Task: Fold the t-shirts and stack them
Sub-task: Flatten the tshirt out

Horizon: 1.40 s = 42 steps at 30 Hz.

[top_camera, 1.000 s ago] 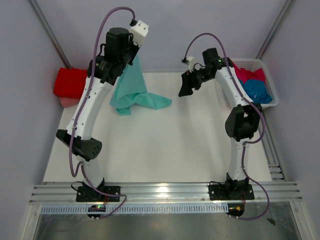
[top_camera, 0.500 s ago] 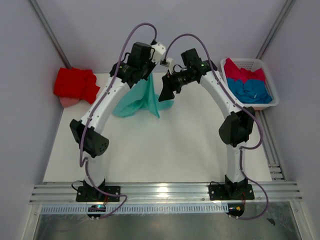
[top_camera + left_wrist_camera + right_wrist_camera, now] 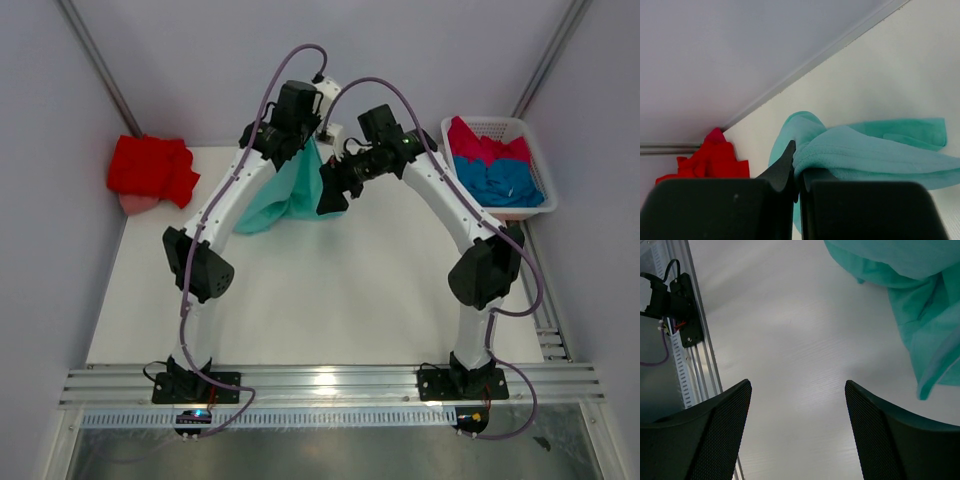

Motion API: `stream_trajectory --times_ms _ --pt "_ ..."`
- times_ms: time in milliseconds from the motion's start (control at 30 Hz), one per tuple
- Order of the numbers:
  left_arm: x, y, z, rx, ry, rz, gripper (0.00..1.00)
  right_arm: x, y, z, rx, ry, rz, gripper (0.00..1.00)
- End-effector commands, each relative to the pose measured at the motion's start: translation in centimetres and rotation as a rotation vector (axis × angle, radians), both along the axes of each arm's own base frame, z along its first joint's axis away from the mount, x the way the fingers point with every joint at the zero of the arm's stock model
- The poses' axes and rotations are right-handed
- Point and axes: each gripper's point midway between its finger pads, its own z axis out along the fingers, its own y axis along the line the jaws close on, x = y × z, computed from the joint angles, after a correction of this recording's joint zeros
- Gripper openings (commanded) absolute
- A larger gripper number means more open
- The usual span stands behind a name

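Four t-shirts are seen across the views. A mint-teal t-shirt (image 3: 285,195) is pinched at a fold by the left gripper (image 3: 797,172), whose fingers are pressed tightly together on the cloth. The shirt is held up above the far middle of the white table (image 3: 330,290). From the grip it hangs in loose folds, and its lower end appears to be spread on the table surface towards the left.

The right gripper (image 3: 797,390) is held just beside the hanging shirt, on its right. Its fingers are spread wide and nothing is held between them. In the right wrist view, only bare table is seen between the two fingers, and the shirt's edge is seen above and to the right of them, apart from both.

A bright red t-shirt (image 3: 150,168) is bunched at the far left corner of the table. A blue t-shirt (image 3: 510,180) and a crimson-pink t-shirt (image 3: 480,145) are crumpled together in the white slatted basket (image 3: 497,125) at the far right, the pink one towards the back.
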Motion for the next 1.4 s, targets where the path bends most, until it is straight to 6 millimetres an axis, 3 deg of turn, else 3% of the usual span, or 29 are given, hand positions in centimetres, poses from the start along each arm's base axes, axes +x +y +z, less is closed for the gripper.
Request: stream_trajectory --times_ms 0,100,167,267,400,500,600,700,767,900,1000,1033,1167,1200,1300,1367 --pt "0.5 0.2 5.2 -0.046 -0.144 0.02 0.0 0.8 -0.7 -1.5 -0.058 -0.066 -0.014 0.79" --pt "-0.1 0.7 5.4 -0.05 -0.134 0.034 0.0 1.1 -1.0 -3.2 -0.097 -0.048 -0.012 0.79" --pt "-0.6 1.3 4.4 -0.033 -0.092 0.05 0.0 1.2 -1.2 -3.0 -0.101 -0.062 -0.007 0.79" --pt "-1.9 1.6 2.3 -0.085 0.01 0.03 0.0 2.1 -1.6 -1.2 -0.067 -0.118 -0.039 0.79" --pt "-3.9 1.2 1.1 -0.253 0.138 -0.03 0.0 3.4 -1.7 1.2 -0.037 -0.202 -0.098 0.79" --pt "-5.2 0.4 2.7 -0.318 0.164 -0.124 0.0 4.4 -1.9 0.8 -0.055 -0.212 -0.14 0.78" --pt "-7.2 -1.8 5.1 -0.388 0.182 -0.279 0.0 5.9 -2.9 0.1 -0.098 -0.222 -0.226 0.78" --pt "-10.2 -4.2 5.4 -0.494 0.3 -0.416 0.0 9.3 -5.1 0.7 -0.149 -0.267 -0.422 0.78" --pt "-12.4 -5.7 4.9 -0.559 0.402 -0.5 0.0 12.2 -7.7 1.1 -0.207 -0.315 -0.588 0.78" --pt "-16.2 -7.5 1.4 -0.56 0.61 -0.625 0.0 16.5 -11.1 2.7 -0.314 -0.437 -0.802 0.78" --pt "-18.1 -7.7 -0.6 -0.444 0.65 -0.695 0.0 18.4 -14.3 3.7 -0.393 -0.481 -0.984 0.78" --pt "-18.3 -7.6 -1.2 -0.42 0.654 -0.697 0.0 18.9 -14.9 3.1 -0.412 -0.476 -1.011 0.78" --pt "-18.5 -8.2 -1.1 -0.415 0.64 -0.74 0.0 18.5 -16.2 1.7 -0.457 -0.462 -1.026 0.78" --pt "-18.5 -8.2 -1.2 -0.407 0.639 -0.749 0.0 18.1 -16.3 0.5 -0.477 -0.441 -1.009 0.78" --pt "-18.1 -8.4 0.4 -0.423 0.592 -0.752 0.0 16.7 -15.9 -1.4 -0.489 -0.383 -0.955 0.78" --pt "-18.0 -8.6 2.7 -0.44 0.523 -0.772 0.0 15.9 -15.1 -2.3 -0.473 -0.348 -0.906 0.78"
